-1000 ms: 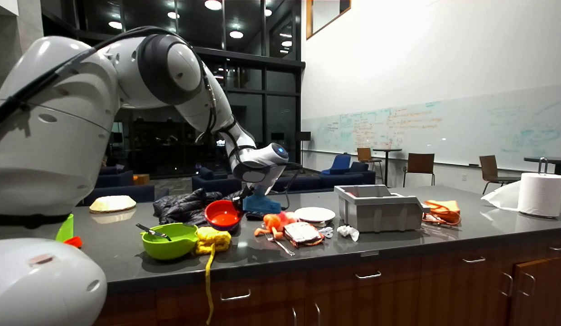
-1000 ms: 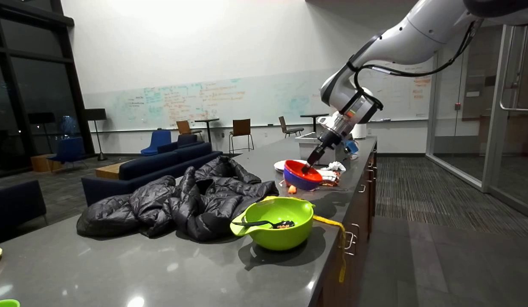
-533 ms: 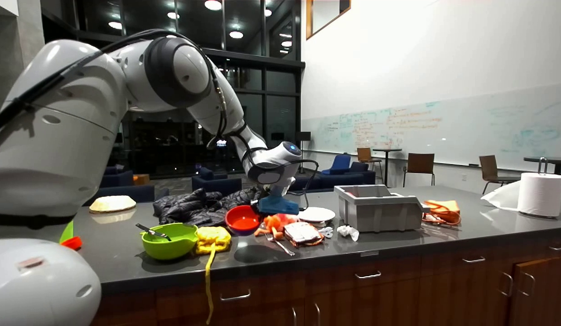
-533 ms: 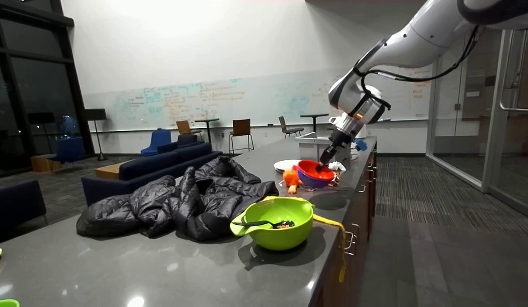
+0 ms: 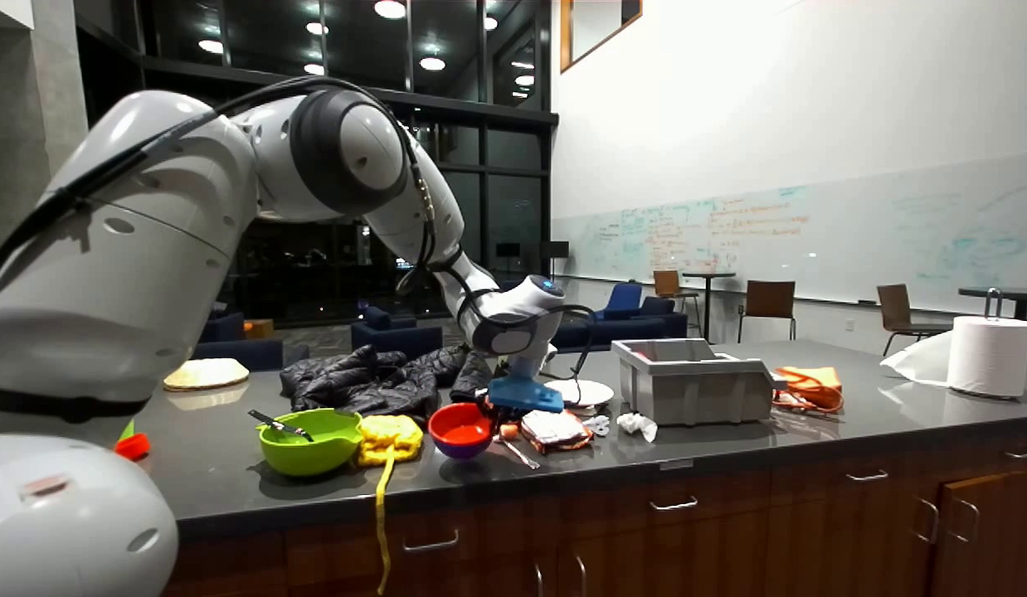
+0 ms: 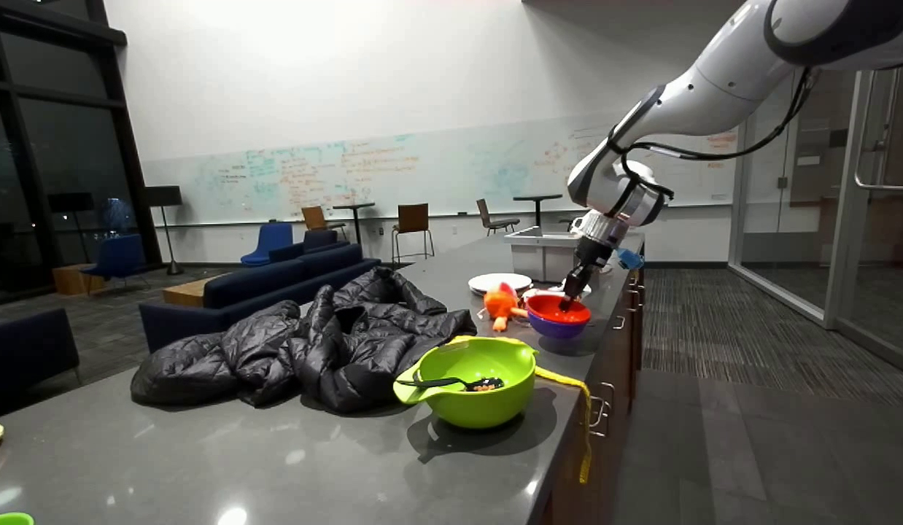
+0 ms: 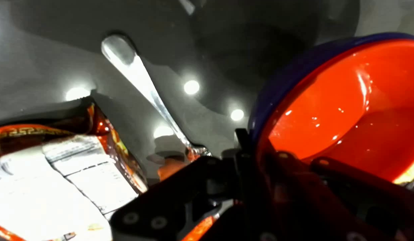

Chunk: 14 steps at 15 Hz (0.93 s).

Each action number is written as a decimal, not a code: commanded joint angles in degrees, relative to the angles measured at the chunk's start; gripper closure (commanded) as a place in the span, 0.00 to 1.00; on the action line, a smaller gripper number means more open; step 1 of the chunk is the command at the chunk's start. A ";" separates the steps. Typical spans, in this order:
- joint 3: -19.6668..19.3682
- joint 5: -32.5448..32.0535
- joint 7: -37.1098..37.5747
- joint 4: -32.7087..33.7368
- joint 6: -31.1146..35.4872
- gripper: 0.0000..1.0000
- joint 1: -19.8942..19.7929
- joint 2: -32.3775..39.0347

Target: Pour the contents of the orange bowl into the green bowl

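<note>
The orange bowl (image 6: 556, 309) is glossy red-orange inside, and purple shows around its outside. I cannot tell whether that purple is a second bowl. My gripper (image 7: 257, 145) is shut on its rim, one finger inside and one outside. In both exterior views the orange bowl (image 5: 461, 425) sits nearly level, very low over the counter or on it; contact cannot be made out. Its visible inside in the wrist view shows no loose pieces. The lime green bowl (image 5: 310, 454) stands upright nearby; a dark spoon (image 6: 444, 382) and small bits lie in it.
A yellow bundle (image 5: 391, 438) trails a strip over the counter edge between the bowls. Near my gripper lie a fork (image 7: 140, 77), a food packet (image 5: 555, 428) and an orange toy (image 6: 501, 302). A black jacket (image 6: 313, 350), white plate (image 6: 498, 282) and grey bin (image 5: 696, 390) stand behind.
With the orange bowl in its grip, my gripper has moved away from the green bowl and down towards the counter. The bowl has gone from tilted to nearly level.
</note>
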 commanded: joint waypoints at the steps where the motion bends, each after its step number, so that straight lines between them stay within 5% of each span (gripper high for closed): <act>1: 1.20 -4.76 4.92 2.33 -0.20 0.98 -1.27 2.34; 8: 3.43 -10.58 10.39 5.37 -0.49 0.98 -2.56 5.12; 9: 3.72 -11.23 11.19 5.81 -0.27 0.73 -2.76 5.43; 14: 5.08 -12.80 14.04 7.19 -0.69 0.44 -3.85 5.52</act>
